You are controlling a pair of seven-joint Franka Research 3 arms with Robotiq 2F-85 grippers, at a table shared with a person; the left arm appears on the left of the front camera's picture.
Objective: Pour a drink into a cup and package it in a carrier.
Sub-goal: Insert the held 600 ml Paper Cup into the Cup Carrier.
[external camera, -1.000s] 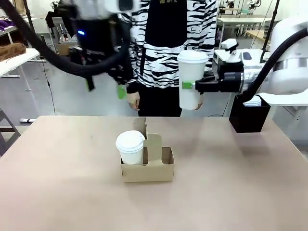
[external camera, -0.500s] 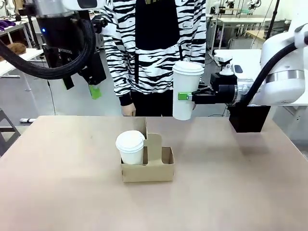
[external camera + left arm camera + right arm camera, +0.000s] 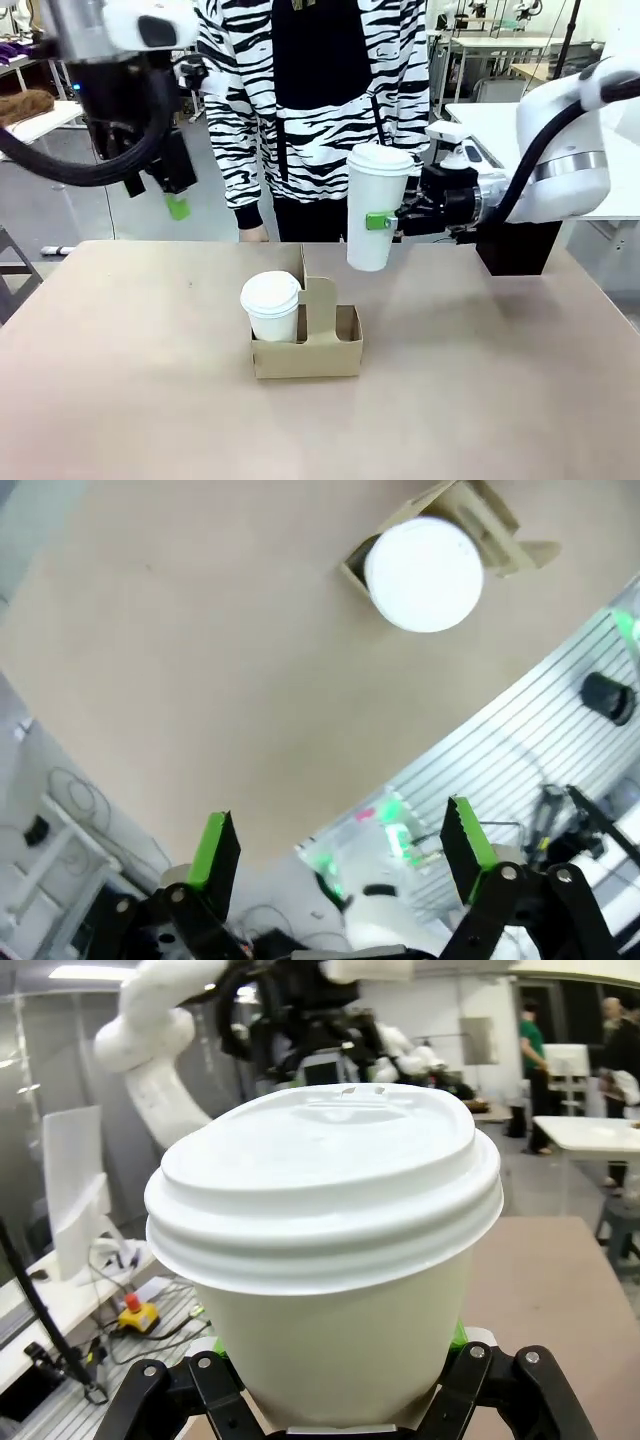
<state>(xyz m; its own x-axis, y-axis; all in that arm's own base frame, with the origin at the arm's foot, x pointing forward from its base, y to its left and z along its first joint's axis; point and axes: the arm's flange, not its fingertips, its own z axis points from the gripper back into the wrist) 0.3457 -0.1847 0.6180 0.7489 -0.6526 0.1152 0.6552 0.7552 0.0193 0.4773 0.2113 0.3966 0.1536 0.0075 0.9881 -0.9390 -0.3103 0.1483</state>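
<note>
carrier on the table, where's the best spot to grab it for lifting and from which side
Probably the central handle of the carrier, from straight above, fingers closing on its two flat faces: it is a thin upright panel rising above the low box. A lidded cup stands close beside it, so keep the fingers narrow.

The left arm hangs high on the left, its pincer (image 3: 155,197) pointing downward, fingers spread wide with nothing between them. The right arm reaches in level from the right, wrist horizontal, its pincer (image 3: 375,222) clamped sideways around a lidded cup (image 3: 370,190) held in the air.
</note>
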